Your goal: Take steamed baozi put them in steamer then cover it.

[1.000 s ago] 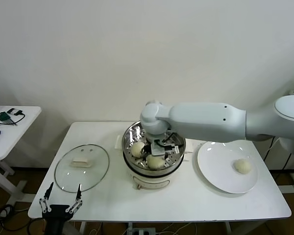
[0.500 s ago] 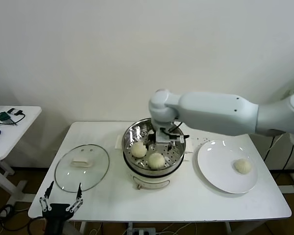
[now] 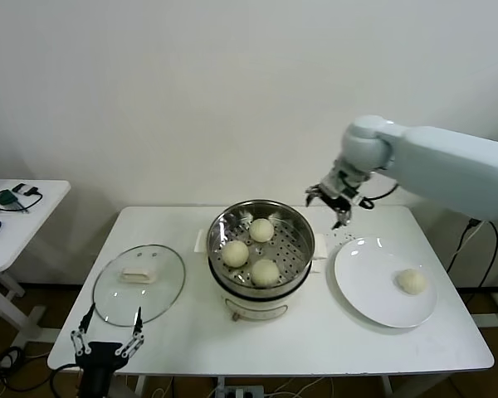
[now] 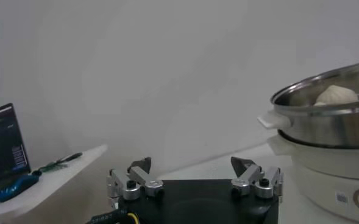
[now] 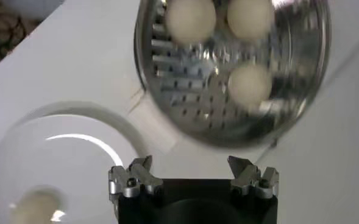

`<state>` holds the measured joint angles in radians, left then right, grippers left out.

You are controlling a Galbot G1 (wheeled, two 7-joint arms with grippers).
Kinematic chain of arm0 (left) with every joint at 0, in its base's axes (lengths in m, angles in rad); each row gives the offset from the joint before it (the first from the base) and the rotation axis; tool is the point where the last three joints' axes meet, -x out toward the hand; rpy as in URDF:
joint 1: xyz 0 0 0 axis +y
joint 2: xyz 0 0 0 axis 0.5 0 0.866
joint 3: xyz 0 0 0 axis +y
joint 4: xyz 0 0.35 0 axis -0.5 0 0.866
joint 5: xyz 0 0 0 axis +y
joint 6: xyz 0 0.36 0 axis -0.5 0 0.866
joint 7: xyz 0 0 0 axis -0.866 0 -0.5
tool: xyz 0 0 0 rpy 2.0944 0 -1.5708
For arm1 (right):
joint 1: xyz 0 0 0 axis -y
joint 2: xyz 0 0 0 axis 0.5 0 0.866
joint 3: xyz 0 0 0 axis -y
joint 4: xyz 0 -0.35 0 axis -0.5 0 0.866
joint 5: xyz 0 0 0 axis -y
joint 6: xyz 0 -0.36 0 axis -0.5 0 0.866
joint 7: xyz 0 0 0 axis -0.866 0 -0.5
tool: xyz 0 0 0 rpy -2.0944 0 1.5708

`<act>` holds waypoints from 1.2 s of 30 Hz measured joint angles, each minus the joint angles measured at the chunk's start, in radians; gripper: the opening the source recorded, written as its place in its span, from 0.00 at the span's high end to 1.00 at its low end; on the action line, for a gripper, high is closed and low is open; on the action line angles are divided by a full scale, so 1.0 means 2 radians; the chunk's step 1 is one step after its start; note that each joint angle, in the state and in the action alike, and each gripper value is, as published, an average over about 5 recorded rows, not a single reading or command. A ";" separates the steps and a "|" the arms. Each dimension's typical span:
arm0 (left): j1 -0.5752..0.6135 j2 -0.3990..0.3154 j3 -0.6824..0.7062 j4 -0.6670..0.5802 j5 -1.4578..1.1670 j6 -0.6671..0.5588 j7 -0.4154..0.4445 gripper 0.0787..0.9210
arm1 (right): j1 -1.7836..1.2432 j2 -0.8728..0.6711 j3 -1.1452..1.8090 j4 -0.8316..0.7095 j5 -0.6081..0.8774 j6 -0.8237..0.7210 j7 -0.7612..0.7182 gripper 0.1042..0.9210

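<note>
The steel steamer stands mid-table on its white base. Three cream baozi lie on its perforated tray. A further baozi rests on the white plate to the right. The glass cover lies flat on the table at the left. My right gripper hovers open and empty above the table between steamer and plate; in its own view the steamer and the plate's baozi show below. My left gripper is parked open by the table's front left edge.
A small white side table with a blue mouse and green item stands at far left. The wall runs close behind the main table. In the left wrist view the steamer's side rises beyond the open left gripper.
My right gripper rose out of the steamer and swung right toward the plate, leaving a third baozi on the tray. The left arm stayed still.
</note>
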<state>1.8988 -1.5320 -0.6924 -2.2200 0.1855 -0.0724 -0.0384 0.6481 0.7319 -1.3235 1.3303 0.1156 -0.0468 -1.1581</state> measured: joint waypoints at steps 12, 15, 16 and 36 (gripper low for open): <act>-0.005 0.000 -0.004 0.002 -0.002 0.004 -0.001 0.12 | -0.174 -0.070 0.152 -0.075 -0.053 -0.034 -0.022 0.12; -0.005 0.000 -0.006 0.004 -0.002 0.004 -0.001 0.12 | -0.216 -0.071 0.192 -0.098 -0.079 -0.034 -0.025 0.12; -0.005 0.000 -0.006 0.005 -0.002 0.004 -0.001 0.12 | -0.228 -0.071 0.203 -0.106 -0.087 -0.034 -0.026 0.12; -0.013 0.002 -0.014 0.020 -0.004 0.003 0.001 0.12 | -0.344 -0.025 0.311 -0.213 -0.176 -0.033 -0.023 0.12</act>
<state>1.8727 -1.5280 -0.7196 -2.1808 0.1770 -0.0662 -0.0361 -0.0407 0.6816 -0.7007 0.9045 -0.2369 -0.1134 -1.2039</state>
